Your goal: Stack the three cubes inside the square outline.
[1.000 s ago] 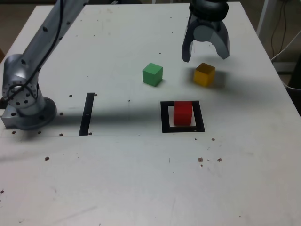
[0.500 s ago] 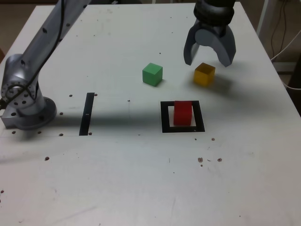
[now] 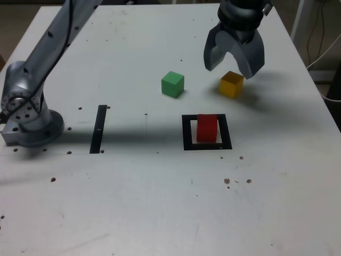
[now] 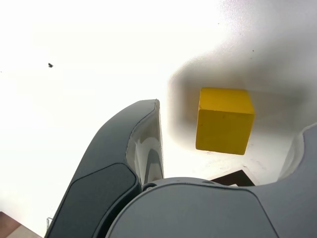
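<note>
Cube pickup pending: jaws spread above the yellow block

Yellow cube (image 3: 232, 84) sits on the white desk (image 3: 133, 197), apart from the green cube (image 3: 172, 84) and the red cube (image 3: 207, 128) inside the square outline (image 3: 207, 133). The gripper (image 3: 233, 65) hangs over it, jaws released, holding nothing. A skewed descent could land a fingertip on the cube and knock it away. Only the wrist view shows the cube (image 4: 224, 119) framed between the fingers (image 4: 148, 144); only the exterior view shows the others.
</note>
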